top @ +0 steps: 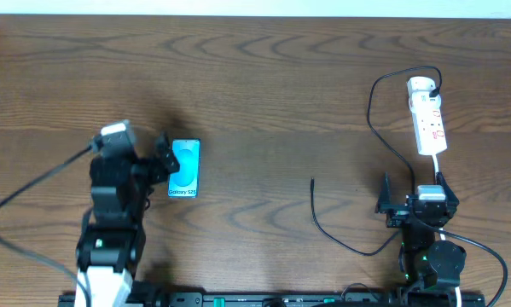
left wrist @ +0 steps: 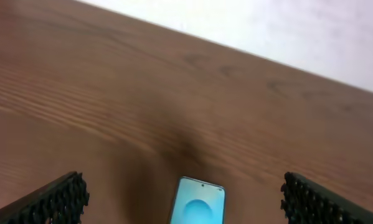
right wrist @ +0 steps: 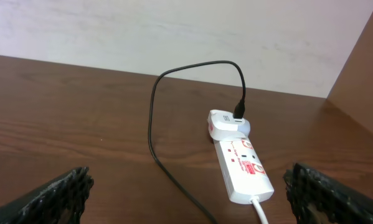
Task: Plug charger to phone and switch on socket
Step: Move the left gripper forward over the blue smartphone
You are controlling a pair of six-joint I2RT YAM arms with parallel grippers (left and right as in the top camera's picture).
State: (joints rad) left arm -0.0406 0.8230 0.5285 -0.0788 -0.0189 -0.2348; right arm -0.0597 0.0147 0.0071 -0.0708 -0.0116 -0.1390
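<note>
The phone (top: 184, 168) lies flat on the table with its light blue screen up; its top end shows in the left wrist view (left wrist: 198, 202). My left gripper (top: 163, 158) is open just left of the phone, its fingers (left wrist: 185, 200) spread wide above the table. The white socket strip (top: 427, 118) lies at the far right, with a white plug at its far end (right wrist: 228, 125). The black charger cable (top: 376, 119) runs from that plug down to a free tip (top: 313, 182) mid-table. My right gripper (top: 411, 203) is open and empty just below the strip (right wrist: 243, 168).
The strip's white lead (right wrist: 261, 213) runs back under my right gripper. A pale wall (right wrist: 174, 31) borders the table's far edge. Thick arm cables (top: 25, 200) trail at the left.
</note>
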